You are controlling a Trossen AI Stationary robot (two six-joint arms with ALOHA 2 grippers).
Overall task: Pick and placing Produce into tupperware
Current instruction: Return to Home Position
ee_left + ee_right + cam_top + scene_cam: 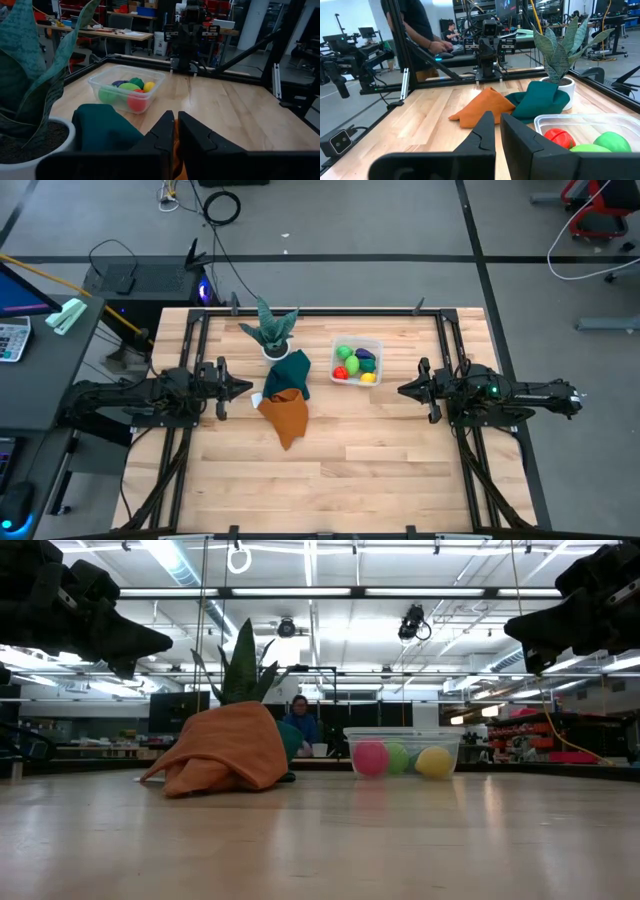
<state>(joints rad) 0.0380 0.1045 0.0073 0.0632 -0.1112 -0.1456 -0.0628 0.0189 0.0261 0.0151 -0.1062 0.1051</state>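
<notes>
Purple produce half-hidden inside the tupperware

In the low view the orange cloth hides the white pot and nearly all the teal cloth; the tupperware runs off the right wrist view's edge.

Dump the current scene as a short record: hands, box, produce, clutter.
left hand: shut, empty, raised above the table, left side
right hand: shut, empty, raised, right side
tupperware: upright, between the hands, toward the back
produce: red, light green, dark green, purple and yellow pieces, all inside the tupperware; none seen loose
clutter: teal cloth and orange cloth overlapping, potted plant behind them, all left of the tupperware
</notes>
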